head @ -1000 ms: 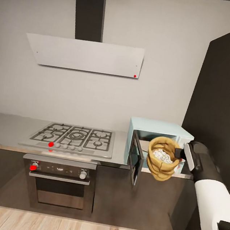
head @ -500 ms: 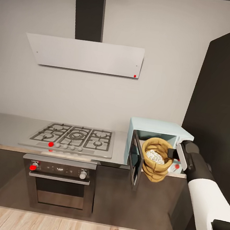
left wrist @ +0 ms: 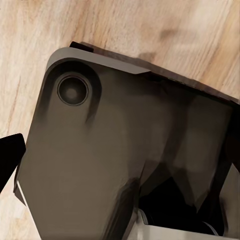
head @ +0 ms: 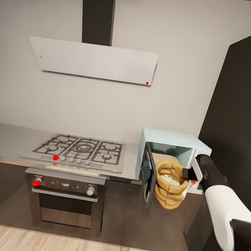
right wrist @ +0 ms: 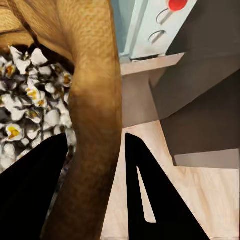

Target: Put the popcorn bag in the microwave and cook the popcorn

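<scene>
Your right hand (head: 185, 173) is clenched on the rolled rim of the popcorn bag (head: 169, 183), one finger inside the mouth and one outside, as the right wrist view shows with the tan wall (right wrist: 92, 125) pinched between the two dark fingers (right wrist: 30, 195). The bag hangs upright in the air in front of the open microwave (head: 169, 153), just beside its swung-out dark glass door (head: 147, 172), with its bottom below the front edge of the table (head: 7, 141). The popcorn (right wrist: 25, 107) sits inside the bag as a heap of whitish pieces with yellow centres.

The step in hand looks like the loading: the bag is at the mouth of the cavity but not in it. For the next move you would need to lift the bag so its base clears the cavity floor, then push it straight in between door and control panel, set it down upright and release your grip. Watch the door edge; the bag is close to it and a knock could tip popcorn out.

Your left hand's state cannot be told; its wrist view gives a dark housing (left wrist: 125, 150) over wooden floor (left wrist: 165, 30).
</scene>
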### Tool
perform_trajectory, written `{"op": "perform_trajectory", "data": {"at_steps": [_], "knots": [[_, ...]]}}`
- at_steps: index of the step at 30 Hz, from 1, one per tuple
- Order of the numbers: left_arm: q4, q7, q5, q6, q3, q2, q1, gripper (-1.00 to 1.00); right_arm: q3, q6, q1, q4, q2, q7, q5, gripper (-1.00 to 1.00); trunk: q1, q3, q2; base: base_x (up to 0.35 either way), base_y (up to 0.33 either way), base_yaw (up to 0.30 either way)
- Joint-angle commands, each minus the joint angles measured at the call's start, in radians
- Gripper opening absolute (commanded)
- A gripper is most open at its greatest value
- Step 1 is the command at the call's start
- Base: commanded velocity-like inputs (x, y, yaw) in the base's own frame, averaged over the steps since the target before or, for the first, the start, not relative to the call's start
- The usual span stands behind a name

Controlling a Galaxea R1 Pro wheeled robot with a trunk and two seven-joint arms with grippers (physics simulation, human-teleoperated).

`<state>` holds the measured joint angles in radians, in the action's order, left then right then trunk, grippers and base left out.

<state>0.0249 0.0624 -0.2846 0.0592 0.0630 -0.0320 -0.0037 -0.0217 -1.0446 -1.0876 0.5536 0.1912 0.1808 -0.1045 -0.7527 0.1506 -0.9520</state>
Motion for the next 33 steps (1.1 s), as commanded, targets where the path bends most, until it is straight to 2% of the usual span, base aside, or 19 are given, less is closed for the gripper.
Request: {"op": "perform_trajectory", "data": {"at_steps": [1,8,21,33], "knots": [[0.000,0.005,-0.004,0.002,0.006,0.000,-0.001,1.00,-0.001,-0.003,-0.012,-0.009,0.000,0.009,-0.012,-1.00,0.000,0.001,-0.001,0.000,0.000,0.000],[0.000,0.004,-0.004,0.002,0.006,0.000,-0.001,1.00,-0.001,-0.003,-0.082,-0.027,0.006,0.008,-0.010,-1.00,0.000,0.001,-0.001,0.000,0.000,0.000],[0.000,0.004,-0.004,0.002,0.007,0.000,-0.001,1.00,0.000,-0.003,-0.086,-0.026,0.000,0.012,0.002,-1.00,0.000,0.001,-0.001,0.009,0.000,0.000],[0.000,0.004,-0.004,0.002,0.008,0.001,0.000,1.00,0.002,-0.003,-0.086,-0.015,0.009,0.012,0.003,-1.00,0.000,0.001,-0.001,0.268,0.000,0.000]]}}
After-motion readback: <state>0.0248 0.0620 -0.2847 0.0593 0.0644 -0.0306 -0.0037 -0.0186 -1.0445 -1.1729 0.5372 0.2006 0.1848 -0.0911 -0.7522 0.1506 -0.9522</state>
